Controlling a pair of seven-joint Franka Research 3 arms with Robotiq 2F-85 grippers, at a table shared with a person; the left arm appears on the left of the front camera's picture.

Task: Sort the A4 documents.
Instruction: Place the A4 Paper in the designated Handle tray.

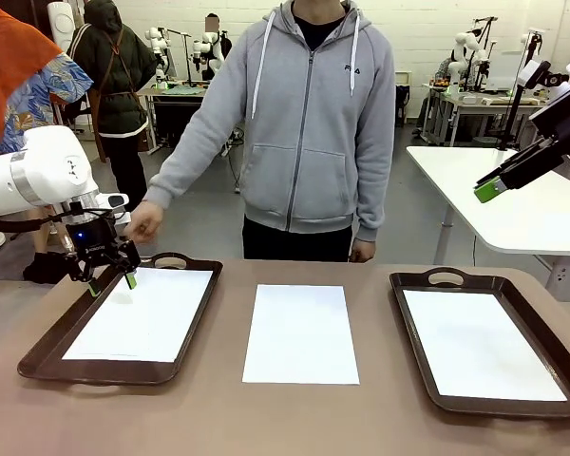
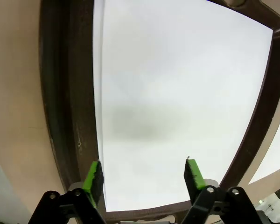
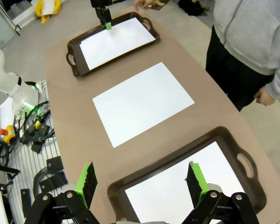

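Person in grey hoodie [image 1: 313, 142] at twelve o'clock, hand [image 1: 144, 223] beside dark brown handled tray [image 1: 49, 344] at eight o'clock, white A4 paper sheets in it [image 1: 147, 313], in four o'clock tray [image 1: 407, 332] [image 1: 484, 342], on tan counter [image 1: 218, 418] between [image 1: 301, 332], left pincer [image 1: 112, 284] wide over that sheet's far corner, right pincer [image 1: 488, 189] wide, raised two o'clock

Bare strips of table [image 1: 226, 332] free on both sides of the middle sheet [image 1: 300, 332], raised rims of left tray [image 1: 49, 331] and right tray [image 1: 408, 337] border them, person's hand [image 1: 144, 223] and left gripper [image 1: 112, 283] crowd the left tray's far corner, near table edge free.
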